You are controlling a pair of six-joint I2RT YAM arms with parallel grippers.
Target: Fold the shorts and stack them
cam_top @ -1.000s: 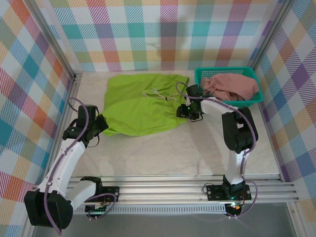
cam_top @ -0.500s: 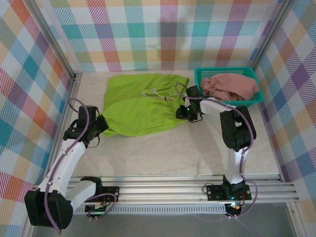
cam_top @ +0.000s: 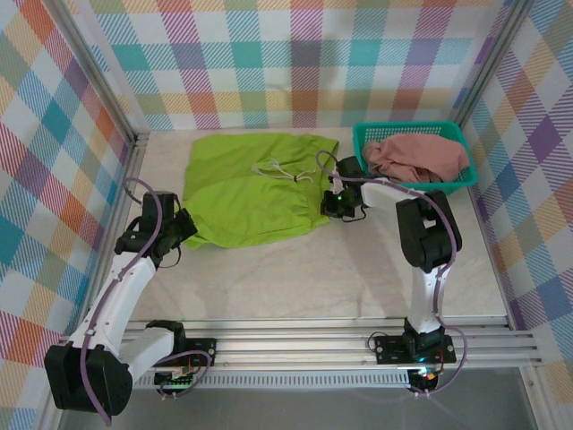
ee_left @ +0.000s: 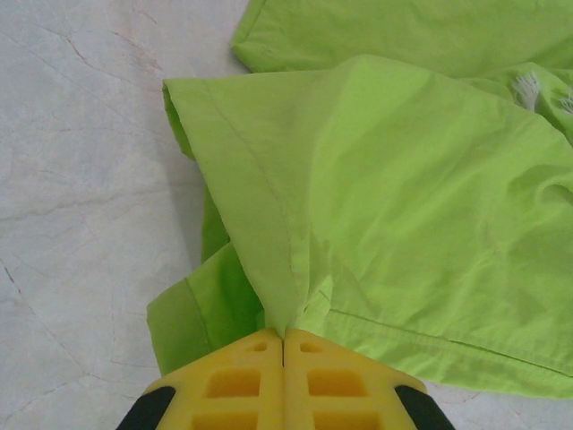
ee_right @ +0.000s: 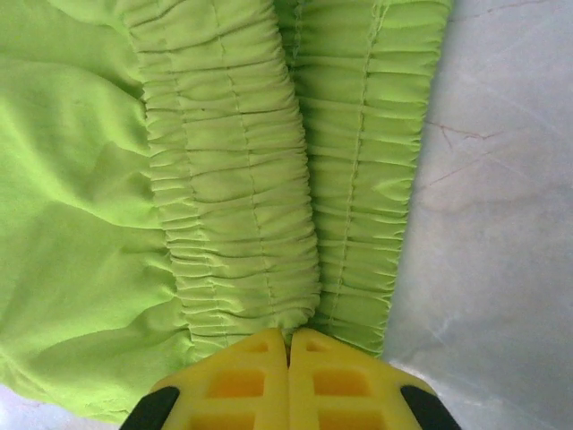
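Observation:
The lime green shorts lie spread on the table, partly doubled over. My left gripper is shut on a leg hem at their left edge; in the left wrist view the cloth rises pinched into my yellow fingertips. My right gripper is shut on the gathered elastic waistband at the shorts' right edge, the band bunched at the fingertips. The salmon pink shorts sit crumpled in the teal basket.
The basket stands at the back right against the plaid wall. Bare marble table stretches in front of the shorts to the aluminium rail. White drawstrings lie on the green cloth.
The right gripper has just closed on the green shorts' waistband; the left gripper has stayed in place.

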